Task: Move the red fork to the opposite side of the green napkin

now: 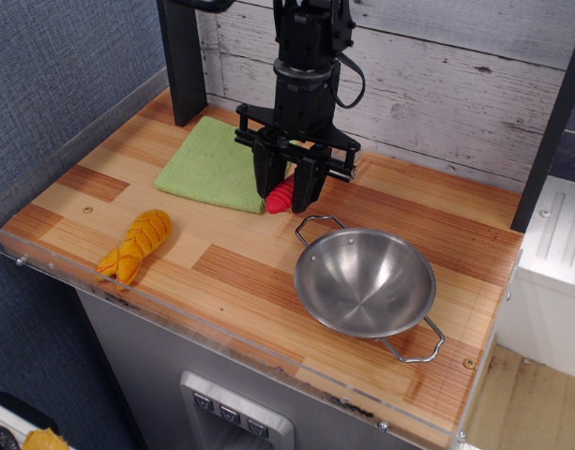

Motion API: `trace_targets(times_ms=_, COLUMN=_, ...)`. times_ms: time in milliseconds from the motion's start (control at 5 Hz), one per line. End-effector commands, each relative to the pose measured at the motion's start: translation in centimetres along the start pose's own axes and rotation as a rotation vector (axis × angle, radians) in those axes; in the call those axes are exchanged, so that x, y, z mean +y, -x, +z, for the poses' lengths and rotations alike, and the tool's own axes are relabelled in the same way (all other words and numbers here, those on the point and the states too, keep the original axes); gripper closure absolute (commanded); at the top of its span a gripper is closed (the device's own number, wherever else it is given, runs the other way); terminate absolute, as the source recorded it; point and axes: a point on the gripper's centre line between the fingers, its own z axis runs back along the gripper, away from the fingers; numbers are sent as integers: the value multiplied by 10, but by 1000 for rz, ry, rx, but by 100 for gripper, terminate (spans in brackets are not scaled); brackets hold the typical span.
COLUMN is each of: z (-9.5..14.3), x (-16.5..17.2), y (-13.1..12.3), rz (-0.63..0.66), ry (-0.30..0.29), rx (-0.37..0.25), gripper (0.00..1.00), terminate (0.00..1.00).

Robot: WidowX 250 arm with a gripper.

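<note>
My gripper (285,192) hangs from the black arm at the back middle of the wooden counter. It is shut on the red fork (280,196), and only the fork's ribbed red handle end shows below the fingers; the tines are hidden. The fork's tip is low, close to the wood, just off the right edge of the green napkin (217,165). The napkin lies flat at the back left of the counter, its right corner hidden behind the gripper.
A steel bowl (365,281) with two wire handles stands front right, close to the gripper. An orange-yellow ridged plush piece (136,246) lies front left. A dark post (181,56) stands at the back left. A clear acrylic rim (174,314) runs along the front edge.
</note>
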Motion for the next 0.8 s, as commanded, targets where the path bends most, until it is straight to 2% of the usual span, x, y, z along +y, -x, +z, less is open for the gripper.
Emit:
trace_targets(times_ms=0, z=6, x=20, y=7, rz=96, ry=15, rx=-14, gripper=100, terminate=0)
trace_targets(times_ms=400, z=-7, x=21, y=5, rz=111, ry=30, rx=42, gripper=100, terminate=0)
trace_targets(times_ms=600, z=-9, x=17, y=3, rz=94, ry=35, rx=48, gripper=100, terminate=0)
